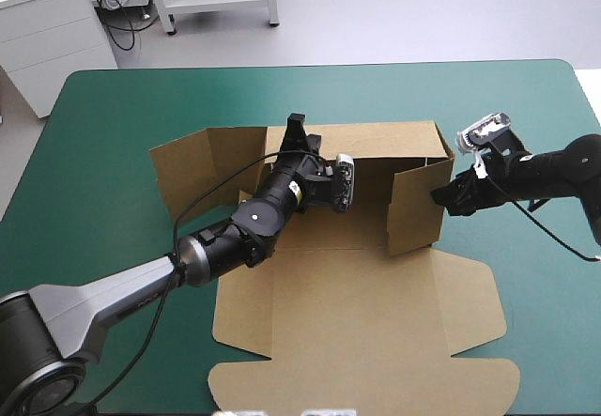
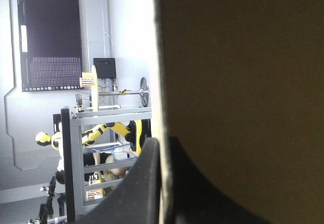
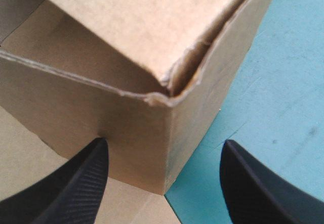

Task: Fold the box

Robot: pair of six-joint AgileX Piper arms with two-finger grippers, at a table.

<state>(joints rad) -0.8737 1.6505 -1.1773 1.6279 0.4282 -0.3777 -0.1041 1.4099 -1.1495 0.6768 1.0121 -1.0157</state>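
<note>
Two arms: both worked at the box, one from the table's left, one from its right.
Box (image 1: 357,313): brown, sat mid-table on the teal-green cover (image 1: 113,115); back and right walls stood raised, the left wall splayed outward, and the lid lay flat toward the near edge.
Left gripper (image 2: 161,148): was up at the back wall's top edge, black fingers pressed almost together, pinching the board between them.
Right gripper (image 3: 164,145): fingers were spread wide, high at the right wall's corner, that corner between them; whether they touched it could not be told.
Corner top: looked creased and frayed.
</note>
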